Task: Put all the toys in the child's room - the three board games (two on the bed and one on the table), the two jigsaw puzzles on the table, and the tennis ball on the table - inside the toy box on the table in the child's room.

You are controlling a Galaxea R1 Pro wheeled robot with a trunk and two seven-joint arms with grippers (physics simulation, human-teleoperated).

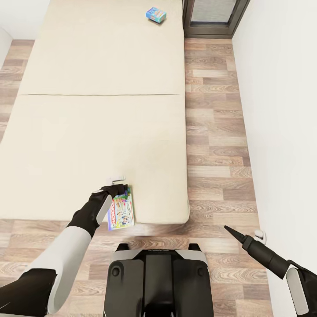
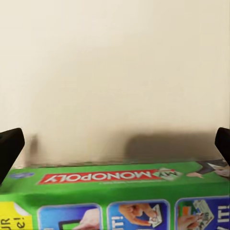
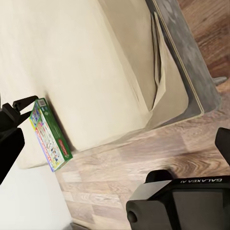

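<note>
Our left pincer [image 1: 118,187] sits at the near edge of the bed [image 1: 101,127], its fingers spread apart at the Monopoly box [image 1: 121,211]. In the left wrist view both fingertips [image 2: 10,146] stand wide apart at the sides of the picture, so we judge them not yet closed on it. The box lies flat on the bed's near edge, just above the floor [image 1: 215,145].

Our right pincer [image 1: 230,230] hangs over the floor, off the bed's near right corner and close to the wall [image 1: 281,110]. It carries nothing, and its fingers are spread wide apart.

At the bed's far end, well apart from the Monopoly box, lies the small blue box [image 1: 156,15]. Past that end stands a dark cabinet [image 1: 213,20].

The step in hand seems to be picking the first game off the bed. Next we would need to close the left fingers on the box, lift it clear of the mattress, then fetch the blue one or carry this to the tray.
</note>
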